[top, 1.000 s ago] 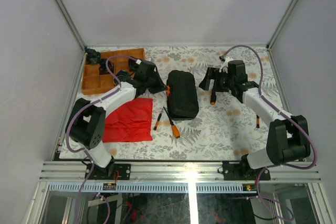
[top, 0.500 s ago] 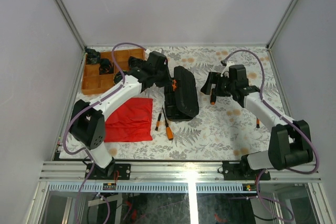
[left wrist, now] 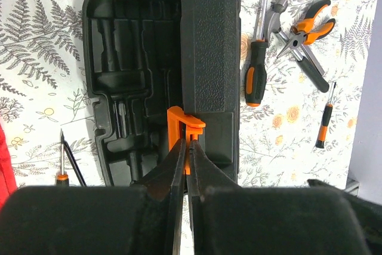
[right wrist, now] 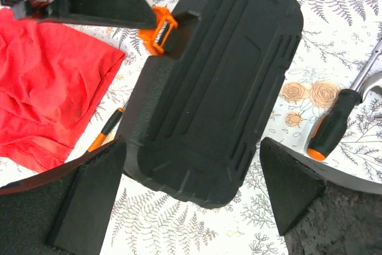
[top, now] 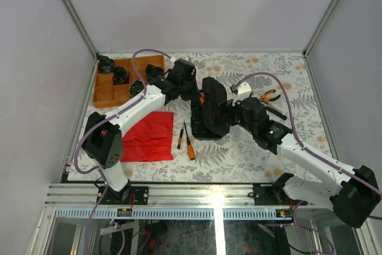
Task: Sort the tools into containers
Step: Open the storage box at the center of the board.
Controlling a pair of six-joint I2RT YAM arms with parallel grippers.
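Nearest us on the table (top: 239, 154) lie two slim screwdrivers (top: 190, 149), just beside the red cloth (top: 146, 135) and just in front of the case (top: 209, 108). We judge them light and stiff, but low and thin enough to roll. The grippy orange handle is the place to pinch, across its width, not the smooth metal shaft. Next comes the right gripper (right wrist: 192, 146), its fingers spread wide to either side of the ribbed lid (right wrist: 227, 70). The lid sits between them, and we cannot tell whether either finger touches it. The case looks like hard moulded plastic, rigid and fairly light, with the lid tilted up on its hinge over the base (left wrist: 128, 88), whose moulded slots lie bare. We expect a raised lid to swing either way if let go, so its long edges or broad ribbed face give a surer hold than any corner. Just beyond, the left gripper (left wrist: 188, 143) is clamped tight on the small orange latch (left wrist: 182, 125) at the lid's edge. That is a thin tab, which we think could slip or flex under a sideways pull. Farther off on the right, near the right gripper, lie a thicker black-and-orange screwdriver (left wrist: 255, 73) and the pliers (top: 270, 95). Their handles may splay, so a grasp across both near the pivot seems safest. A small screwdriver (left wrist: 324, 123) rests beside them. The wooden tray (top: 110, 91) sits at the far left corner.
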